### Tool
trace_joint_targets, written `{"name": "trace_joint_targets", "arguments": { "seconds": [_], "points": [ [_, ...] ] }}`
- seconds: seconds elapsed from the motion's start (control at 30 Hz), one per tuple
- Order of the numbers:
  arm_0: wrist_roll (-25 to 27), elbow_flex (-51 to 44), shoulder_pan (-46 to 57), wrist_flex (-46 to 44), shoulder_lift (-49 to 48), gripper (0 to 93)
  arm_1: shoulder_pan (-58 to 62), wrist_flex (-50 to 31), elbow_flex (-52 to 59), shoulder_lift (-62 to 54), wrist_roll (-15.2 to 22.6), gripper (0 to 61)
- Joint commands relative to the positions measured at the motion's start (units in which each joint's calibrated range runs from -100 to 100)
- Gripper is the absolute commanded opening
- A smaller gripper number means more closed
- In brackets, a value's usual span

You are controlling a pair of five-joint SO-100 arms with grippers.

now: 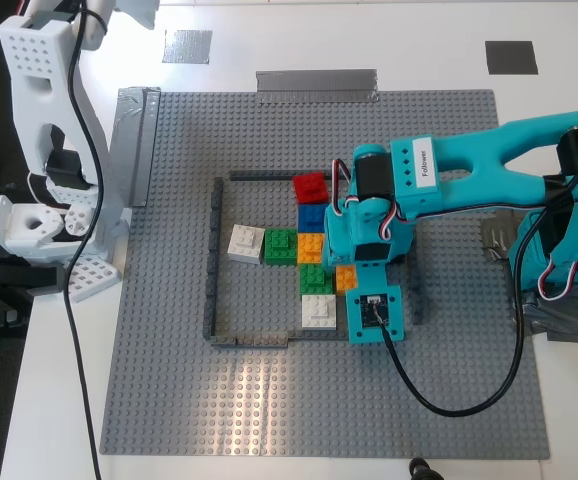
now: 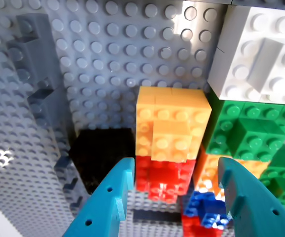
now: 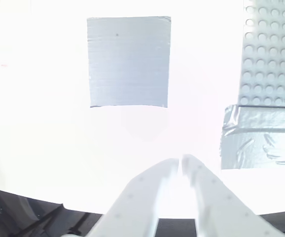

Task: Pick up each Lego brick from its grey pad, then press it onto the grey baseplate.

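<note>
bricks crowd the middle of the baseplate (image 1: 169, 380), inside the dark frame (image 1: 215, 260). my first gripper (image 2: 174, 190), on the teal arm (image 1: 469, 165) reaching in from the exterior view's right, hangs low over that cluster with its jaws spread and nothing between them. in the first wrist view an orange brick (image 2: 171, 123) sits just beyond the jaw tips, with a red brick (image 2: 164, 177) touching it on the near side, between the two fingers but not gripped. a white brick (image 2: 258, 54), green bricks (image 2: 246, 133) and a blue brick (image 2: 206, 210) stand just beside these. a black block (image 2: 103, 158) lies on the other side, beside the orange one.

my second gripper (image 3: 181, 167), on the white arm (image 1: 44, 110) at the exterior view's left, is off the baseplate above the white table (image 3: 44, 138). its jaws are pressed together, empty. a grey pad (image 3: 128, 61) lies ahead of it, bare. a second pad (image 1: 511, 57) shows at the exterior view's upper right, also bare. tape (image 3: 258, 138) holds the plate's edge near this gripper.
</note>
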Motion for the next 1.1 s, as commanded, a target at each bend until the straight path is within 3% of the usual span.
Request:
{"name": "trace_joint_targets", "arguments": {
  "seconds": [0.0, 0.03, 0.13, 0.23, 0.37, 0.47, 0.7, 1.07],
  "points": [
    [0.34, -8.34, 0.54, 4.18, -3.36, 19.2, 2.04, 6.62, 1.14, -8.61, 0.54, 0.2],
    [0.34, -9.96, 0.61, 5.32, -3.44, 19.2, 2.91, 9.15, 0.51, -8.87, 0.19, 0.2],
    [0.05, -15.38, 0.98, 9.96, -4.64, 19.2, 4.29, 8.17, 3.13, -9.98, 4.25, 0.2],
    [-0.05, -21.70, 3.66, 14.35, -7.30, 16.2, 4.36, 1.99, 9.00, -11.18, 2.49, 0.2],
    [0.14, -29.11, 12.07, 14.51, -12.63, 0.0, 4.29, -3.55, 15.41, -12.73, -0.29, 0.2],
    [0.34, -33.17, 20.56, 14.35, -14.86, 0.0, 4.22, -3.06, 14.87, -13.07, -0.54, 0.2],
    [-0.05, -34.43, 42.91, 14.35, -15.46, 0.0, 3.64, -2.16, 11.62, -12.13, -1.37, 0.2],
    [-1.71, -33.62, 63.87, 9.23, -10.39, 0.0, 3.28, -1.19, 9.18, -11.18, -1.76, 0.2]
  ]
}}
